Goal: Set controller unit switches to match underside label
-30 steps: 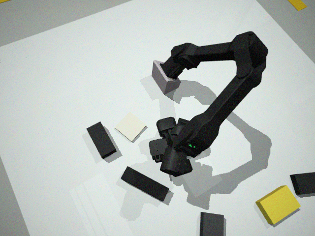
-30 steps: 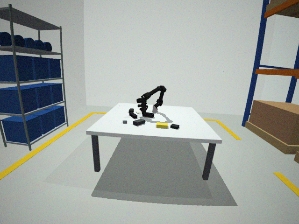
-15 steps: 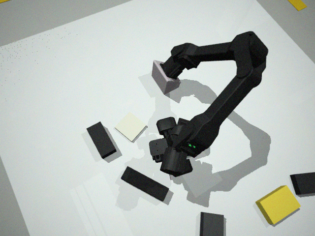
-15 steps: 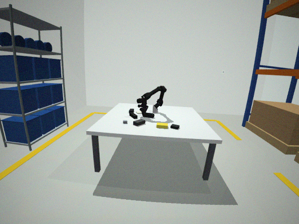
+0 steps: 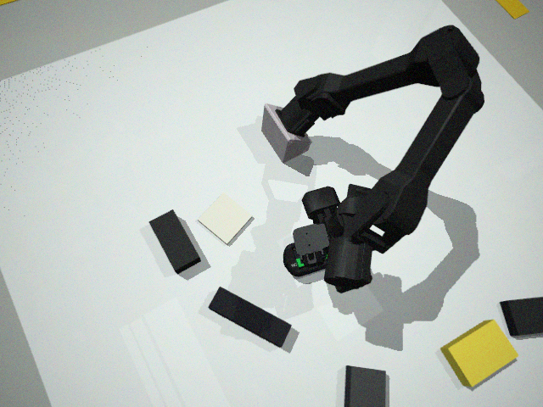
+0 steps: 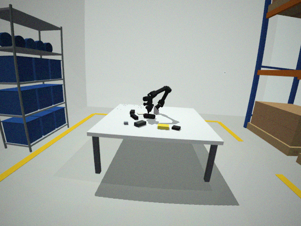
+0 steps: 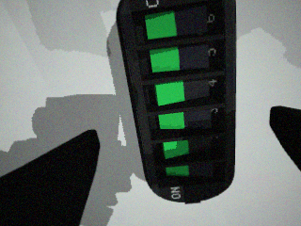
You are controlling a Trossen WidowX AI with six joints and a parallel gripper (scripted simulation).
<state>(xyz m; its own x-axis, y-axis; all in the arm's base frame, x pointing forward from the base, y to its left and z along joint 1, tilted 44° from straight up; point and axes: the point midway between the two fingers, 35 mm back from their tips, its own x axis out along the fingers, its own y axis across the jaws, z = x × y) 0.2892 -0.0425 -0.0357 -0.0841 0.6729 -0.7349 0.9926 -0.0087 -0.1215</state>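
The dark controller unit (image 5: pixel 289 259) (image 6: pixel 149 116) (image 7: pixel 229 94) is on the bench, switches up; the arm partly covers it in the top view. The wrist view shows a column of six rocker switches, green ends left and dark ends right, with "ON" printed at the lower end. The upper four greens look bright, the lowest two dimmer or partly shaded; I cannot tell each setting surely. The label underneath is hidden. My gripper (image 7: pixel 182 126) is wide open above the unit, one finger out to each side, with a gap between each finger and the casing.
A cream tile (image 5: pixel 226 219), a black block (image 5: pixel 175 242) and a long black block (image 5: pixel 249 316) lie left of the unit in the top view. A yellow block (image 5: pixel 480 352), a grey block (image 5: pixel 366 385) and another black block (image 5: pixel 526 316) lie toward its lower right.
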